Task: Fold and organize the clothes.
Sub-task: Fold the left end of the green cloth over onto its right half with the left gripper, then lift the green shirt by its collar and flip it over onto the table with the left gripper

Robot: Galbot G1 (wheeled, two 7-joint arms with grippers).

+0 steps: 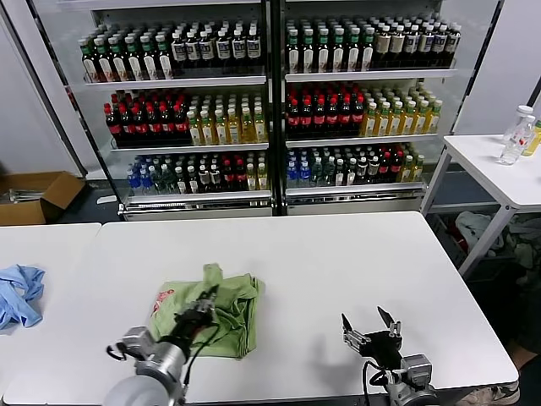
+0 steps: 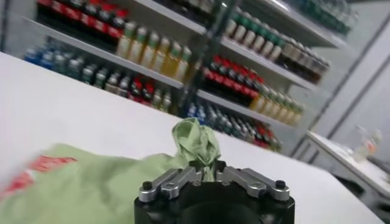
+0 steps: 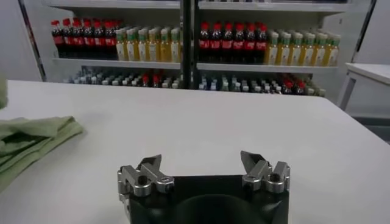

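The light green polo shirt (image 1: 215,309) lies bunched and partly folded on the white table (image 1: 321,262), front left, its red-and-white print (image 1: 164,298) showing at its left side. My left gripper (image 1: 203,306) is over the shirt and shut on a pinch of its cloth; the left wrist view shows the cloth (image 2: 196,143) rising in a crumpled peak from between the closed fingers (image 2: 183,176). My right gripper (image 1: 368,328) is open and empty above the bare table at the front right, well apart from the shirt, whose edge shows in the right wrist view (image 3: 30,140).
A light blue cloth (image 1: 19,293) lies on the neighbouring table at the far left. Fridges full of bottles (image 1: 270,101) stand behind the table. A small side table (image 1: 499,173) with bottles stands at the right. A cardboard box (image 1: 34,194) sits on the floor at the left.
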